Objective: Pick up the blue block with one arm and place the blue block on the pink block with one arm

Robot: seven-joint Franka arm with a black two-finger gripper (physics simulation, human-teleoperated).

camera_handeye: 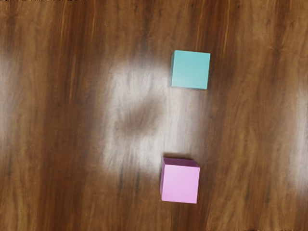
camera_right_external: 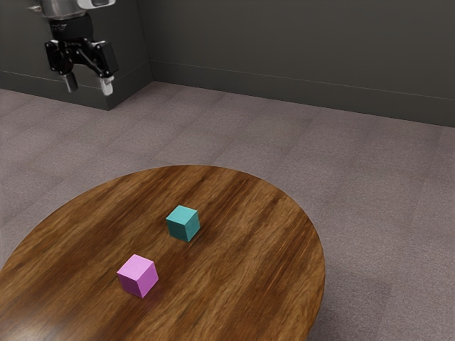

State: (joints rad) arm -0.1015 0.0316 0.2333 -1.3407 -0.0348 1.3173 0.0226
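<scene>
Exterior view: our arm comes in at the upper left and is raised high. The gripper point(camera_right_external: 89, 87) hangs well above the table point(camera_right_external: 249, 270), back toward the wall point(camera_right_external: 298, 42) and over the grey floor point(camera_right_external: 234, 135). The fingers point down and are spread apart with nothing between them, so the gripper is released.

The blue block point(camera_right_external: 183, 223) sits flat on the tabletop near its middle. It is well apart from the gripper, far below it and toward the exterior view's right. The pink block point(camera_right_external: 138, 275) sits nearer the camera and toward the exterior view's left of the blue block. There is a clear gap between the two and they do not touch.

The blue block is a cube, so it has no long axis. It rests upright on one face with a vertical edge turned toward the camera. The pink block is turned much the same way.

Wrist view: looking straight down on the wood. The blue block point(camera_handeye: 191, 70) and the pink block point(camera_handeye: 180, 181) both show their top faces and are well apart. A soft dark shadow point(camera_handeye: 137, 118) lies on the table point(camera_handeye: 57, 144), off to one side of the gap between them. The blue block's sides run roughly along and across the wood grain, near parallel to the pink block's sides. Both blocks lie far below the hand.
</scene>
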